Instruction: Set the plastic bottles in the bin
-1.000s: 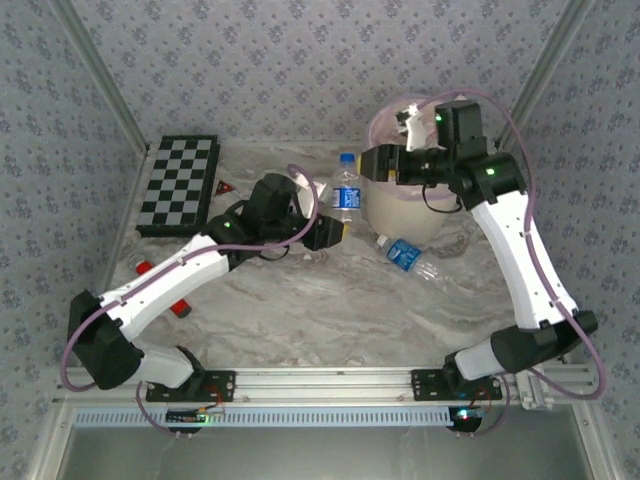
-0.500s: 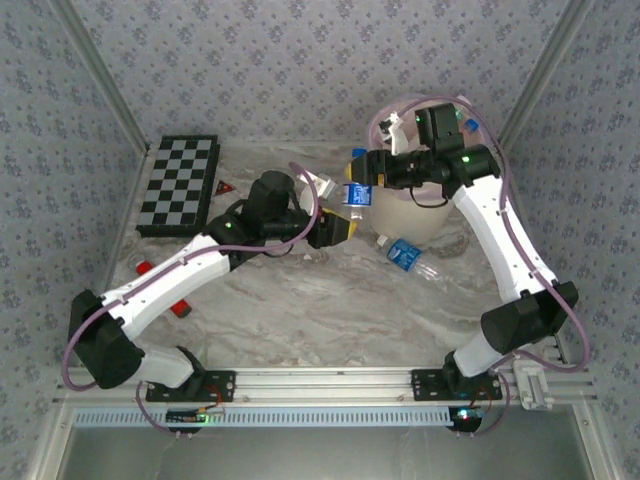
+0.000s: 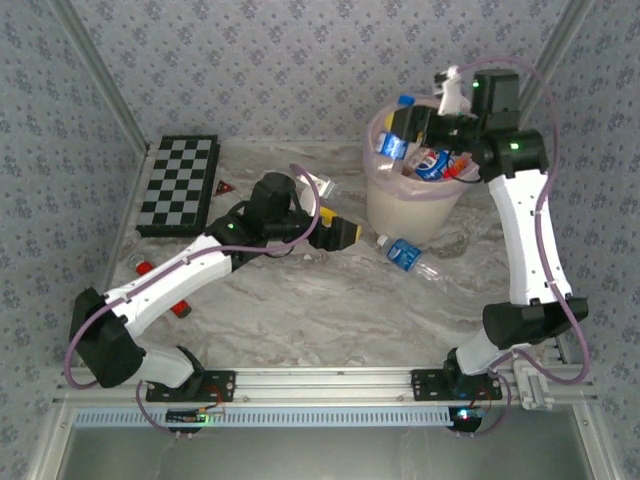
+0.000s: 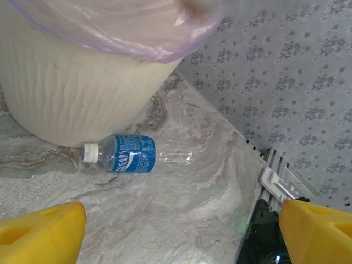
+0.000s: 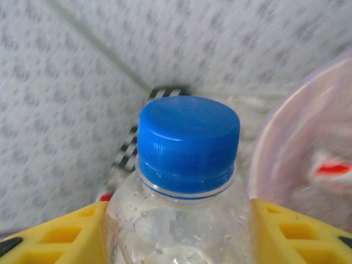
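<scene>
1. My right gripper is up at the left rim of the bin, with its jaws clamped on a blue-capped bottle.
2. On the right wrist camera, yellow fingers press on both sides of that bottle, and its cap points at the lens.
3. The held bottle hangs above the rim. I cannot tell whether it is fully over the opening.
4. The bin stands at the back right of the table, with a pink bag folded over its rim. Inside it I see more bottles with red and blue labels.
5. One loose bottle lies on its side on the table, just in front of the bin. On the left wrist camera its white cap sits close against the bin wall, and its label is blue.
6. My left gripper hovers well above the table, left of the bin. Its jaws are wide apart and hold nothing.
7. On its own camera the yellow fingers sit at either edge, with the loose bottle beyond them.
8. The chequered board lies at the back left, well apart from both grippers.
</scene>
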Motion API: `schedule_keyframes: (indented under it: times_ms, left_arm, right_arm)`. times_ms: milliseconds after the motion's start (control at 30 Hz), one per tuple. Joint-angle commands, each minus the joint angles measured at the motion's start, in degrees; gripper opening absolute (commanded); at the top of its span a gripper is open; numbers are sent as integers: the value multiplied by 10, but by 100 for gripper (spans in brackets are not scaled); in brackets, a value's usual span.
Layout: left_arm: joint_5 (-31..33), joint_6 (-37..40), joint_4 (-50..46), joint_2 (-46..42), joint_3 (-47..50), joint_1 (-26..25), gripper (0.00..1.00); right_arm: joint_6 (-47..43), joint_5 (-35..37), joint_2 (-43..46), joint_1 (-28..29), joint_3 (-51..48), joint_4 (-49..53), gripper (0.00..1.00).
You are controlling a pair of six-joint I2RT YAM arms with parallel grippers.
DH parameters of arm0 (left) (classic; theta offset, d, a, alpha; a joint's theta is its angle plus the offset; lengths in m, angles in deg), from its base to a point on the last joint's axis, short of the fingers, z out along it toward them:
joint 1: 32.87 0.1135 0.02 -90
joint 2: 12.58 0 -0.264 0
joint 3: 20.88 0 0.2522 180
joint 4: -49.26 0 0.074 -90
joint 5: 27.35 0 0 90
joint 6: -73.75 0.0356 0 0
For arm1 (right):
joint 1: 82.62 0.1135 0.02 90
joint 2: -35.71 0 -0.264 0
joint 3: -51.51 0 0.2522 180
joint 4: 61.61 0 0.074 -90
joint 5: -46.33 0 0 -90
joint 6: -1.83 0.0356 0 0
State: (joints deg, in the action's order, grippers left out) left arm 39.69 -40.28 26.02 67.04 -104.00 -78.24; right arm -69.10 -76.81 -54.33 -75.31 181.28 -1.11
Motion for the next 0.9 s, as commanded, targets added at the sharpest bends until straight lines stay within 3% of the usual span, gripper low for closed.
schedule_keyframes:
  times_ms: [0, 100, 200, 333, 567, 767, 867]
  left_arm:
    - [25, -4, -14, 1, 13, 12, 91]
    - [29, -16, -14, 10, 19, 23, 91]
    - [29, -16, -12, 18, 26, 31, 92]
    - [17, -16, -3, 39, 41, 39, 92]
    - [9, -4, 28, 53, 67, 41, 94]
    - [26, 19, 5, 46, 67, 45, 96]
    - [30, 22, -5, 41, 68, 50, 96]
  right_arm:
    - [-13, 127, -15, -17, 28, -24, 32]
    - [-49, 212, -63, -12, 73, 7, 30]
    - [-73, 242, -109, -1, 107, 28, 29]
    - [-87, 255, -171, 17, 150, 83, 29]
    - [-100, 273, -222, 71, 123, 110, 29]
    - [-81, 277, -249, 91, 73, 87, 29]
    - [-55, 231, -251, 91, 40, 47, 29]
